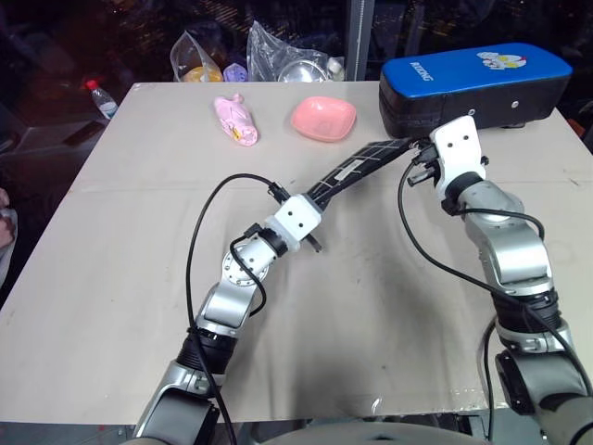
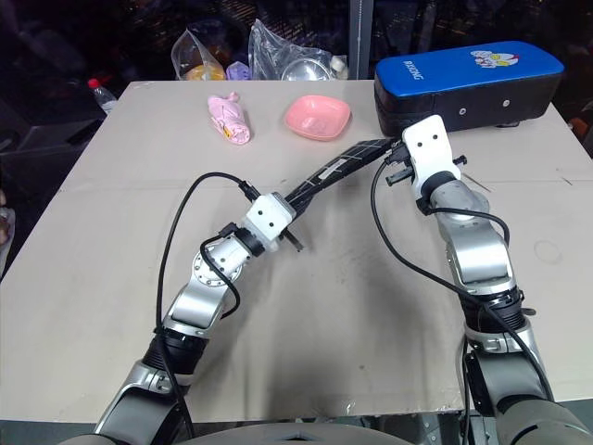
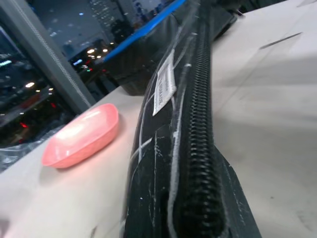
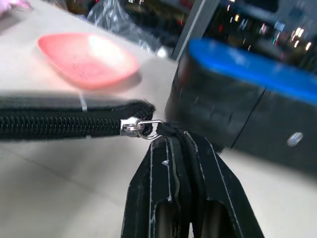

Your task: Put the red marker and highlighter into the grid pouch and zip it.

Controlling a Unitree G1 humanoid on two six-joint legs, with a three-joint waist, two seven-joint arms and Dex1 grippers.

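Beige table (image 1: 139, 306) takes up most of the scene, a fold line running across it. At the far right edge sits a large black case with a blue top (image 1: 473, 79), cartoon print on the lid.

The grid pouch (image 1: 357, 169) is stretched in the air between the two grippers, above the middle of the table, running diagonally from near the table centre up toward the blue-topped case. White label on its side visible in the left wrist view (image 3: 164, 89). Zipper teeth look closed along the whole visible length; slider sits at the far end near the case.

Left gripper (image 1: 315, 209) is clamped tight on the near, lower end of the pouch. Right gripper (image 4: 171, 136) has its fingers pressed together on the black zipper pull (image 4: 168, 130), metal slider (image 4: 132, 128) just ahead of the fingertips at the pouch's end.

Red marker and highlighter: can't see either one, pouch is shut so can't tell what's inside.

Pink shallow dish (image 1: 322, 118) sits on the table beyond the pouch, left of the case. Pink soft toy-like object (image 1: 235, 120) lies further left. Clear plastic bags (image 1: 287, 56) with items just past the far edge. Small bottle with a red cap (image 1: 102, 97) off the far left corner.
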